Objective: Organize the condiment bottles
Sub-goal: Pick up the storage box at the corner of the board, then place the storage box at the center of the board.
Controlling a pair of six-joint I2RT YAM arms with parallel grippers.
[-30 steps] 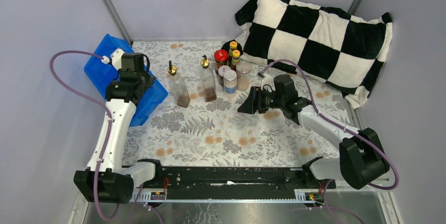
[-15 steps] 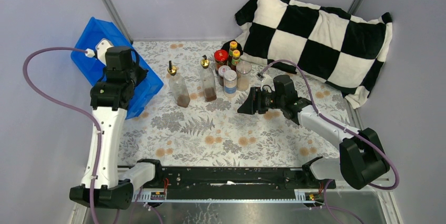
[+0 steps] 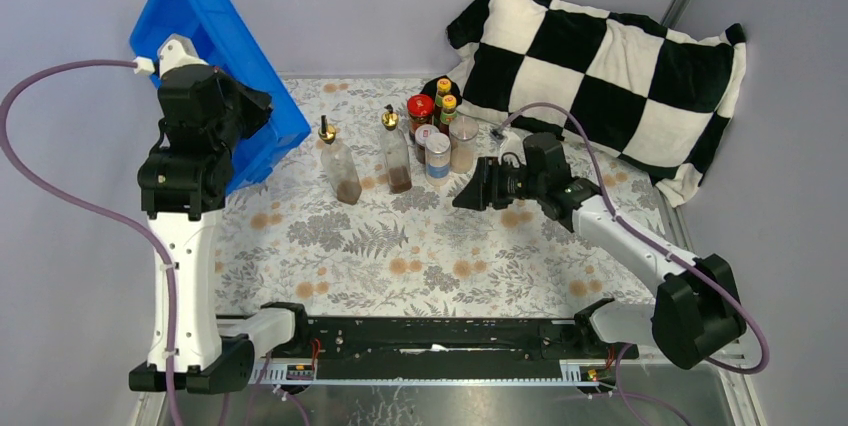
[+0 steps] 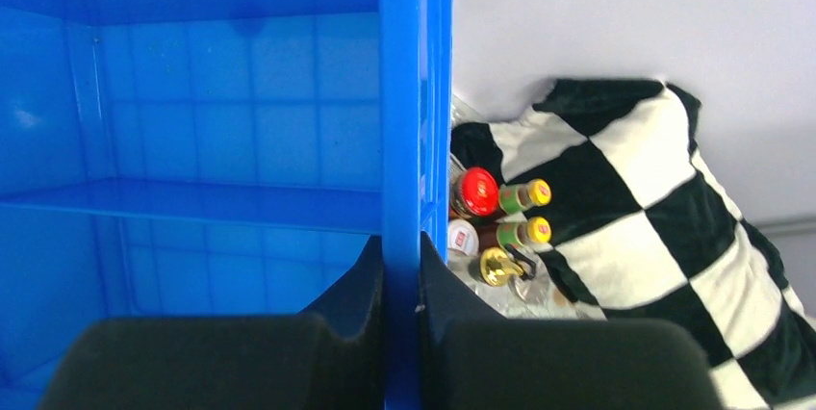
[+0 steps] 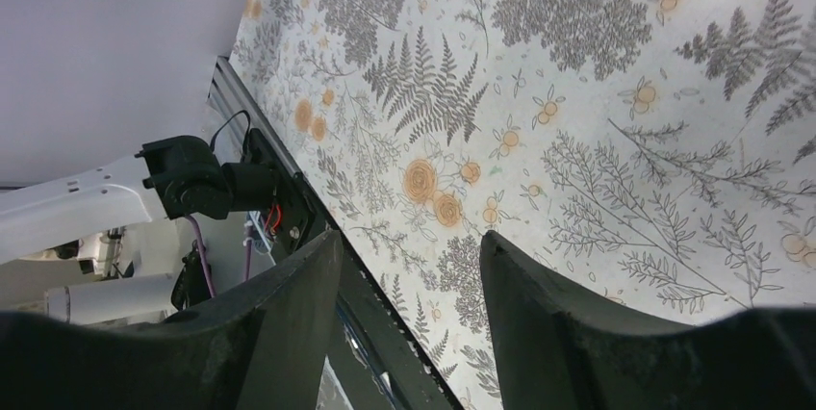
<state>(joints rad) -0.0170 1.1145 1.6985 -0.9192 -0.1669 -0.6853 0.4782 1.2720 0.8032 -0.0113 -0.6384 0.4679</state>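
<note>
The condiment bottles stand grouped at the back middle of the table. Two tall clear gold-spouted bottles [image 3: 338,166] [image 3: 396,156] are on the left of the group. To the right of them are a red-lidded jar [image 3: 420,108], two yellow-capped sauce bottles [image 3: 447,98] and silver-lidded shakers [image 3: 437,156]. My left gripper [image 3: 256,109] is shut on a wall of the blue tray [image 3: 215,41], which hangs tilted above the table's left side. In the left wrist view the left gripper [image 4: 402,266] pinches that wall [image 4: 404,92]. My right gripper [image 3: 466,196] is open and empty, just right of the shakers.
A black-and-white checkered pillow [image 3: 610,61] leans at the back right, close behind the bottles. The flowered table cover [image 3: 420,246] runs to the black base rail [image 3: 440,334] at the near edge. Grey walls close in the left and back.
My left arm has lifted the blue tray off the table, up and to the back left, tilting it steeply. The right gripper has barely shifted.
</note>
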